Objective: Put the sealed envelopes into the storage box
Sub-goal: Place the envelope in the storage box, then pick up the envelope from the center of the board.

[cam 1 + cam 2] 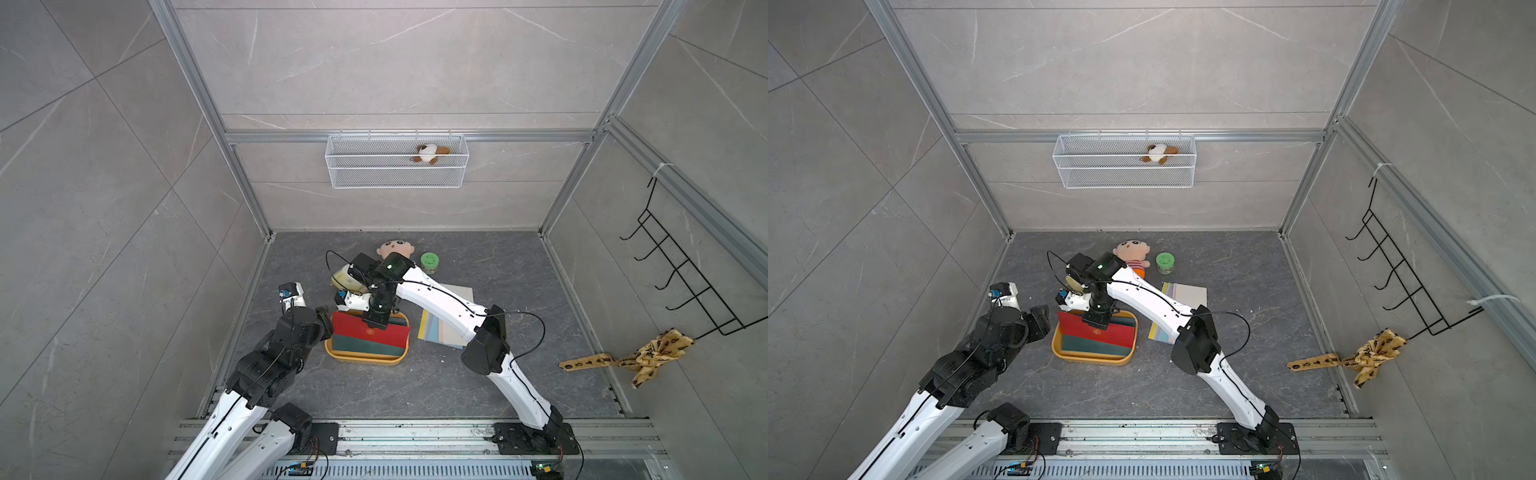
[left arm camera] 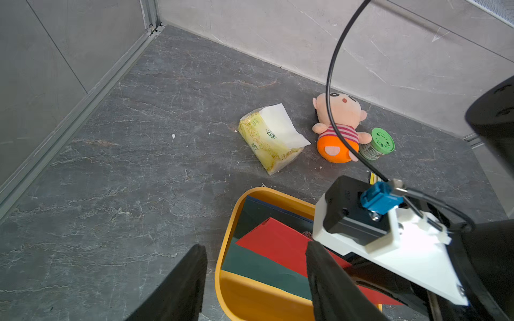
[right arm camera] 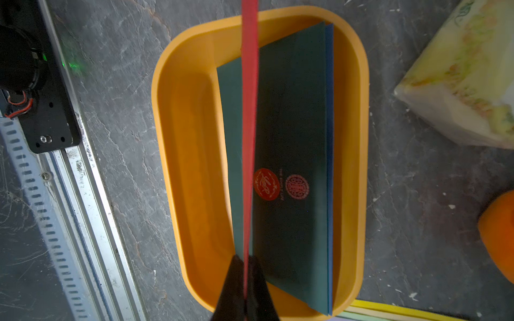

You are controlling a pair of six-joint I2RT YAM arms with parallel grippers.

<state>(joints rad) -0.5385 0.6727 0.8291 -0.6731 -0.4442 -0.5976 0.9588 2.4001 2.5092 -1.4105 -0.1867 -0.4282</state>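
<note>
The mustard storage box (image 1: pixel 365 360) (image 1: pixel 1092 360) sits mid-floor. Flat inside it lie a green envelope (image 3: pixel 292 111) (image 2: pixel 258 266) and, under it, a navy one (image 3: pixel 330 111). A red envelope (image 1: pixel 353 328) (image 3: pixel 249 111) hangs tilted over the box, with its lower edge down among them. My right gripper (image 3: pixel 246 266) (image 1: pixel 376 322) pinches the red envelope's edge from above. My left gripper (image 2: pixel 256 247) (image 1: pixel 323 316) is open and empty at the box's left corner. A fanned stack of pastel envelopes (image 1: pixel 440 328) (image 1: pixel 1183 296) lies on the floor to the right, partly hidden by the right arm.
A yellow tissue pack (image 2: pixel 269 139), a plush doll (image 2: pixel 338 125) and a green-lidded jar (image 2: pixel 381 141) lie behind the box. A white wire basket (image 1: pixel 397 162) hangs on the back wall. A black hook rack (image 1: pixel 685 282) with a yellow cloth (image 1: pixel 648 353) hangs on the right wall.
</note>
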